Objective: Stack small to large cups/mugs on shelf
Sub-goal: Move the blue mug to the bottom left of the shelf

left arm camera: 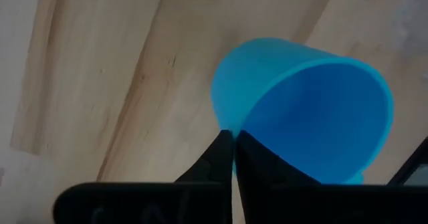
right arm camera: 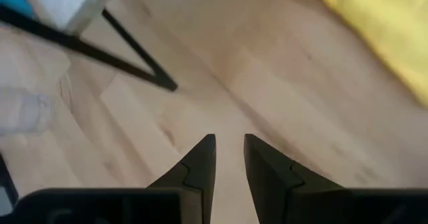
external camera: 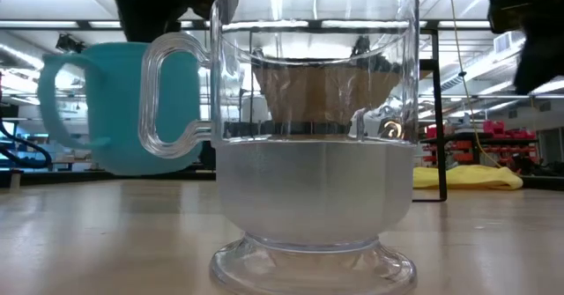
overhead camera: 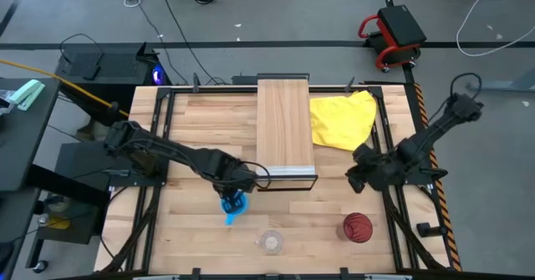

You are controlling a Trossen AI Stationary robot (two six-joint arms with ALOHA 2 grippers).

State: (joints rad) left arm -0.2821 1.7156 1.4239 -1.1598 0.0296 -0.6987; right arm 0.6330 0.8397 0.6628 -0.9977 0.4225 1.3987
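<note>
Low view is filled by the small clear glass cup, which stands upright nearest the front edge of the table, untouched. Just behind it and to one side, the bright blue mug is seen with its handle turned away from the glass.

From above, the left gripper is placed right over the blue mug, between the glass cup and the front end of the shelf. In the left wrist view its two fingers are pressed together on the mug's wall at the rim, one outside and one apparently inside, so that the mug can be lifted by its edge. Whether it is already off the wood cannot be told.

The dark red tumbler stands apart toward the front right corner. The right gripper hangs farther back over bare table, beside the shelf's dark frame, its fingers a little apart and holding nothing; it is judged to be waiting clear of the left arm's path.

Farthest back, the light-wood shelf board is bare, with the yellow cloth lying just beside it on the right. No cup has been placed there yet.
</note>
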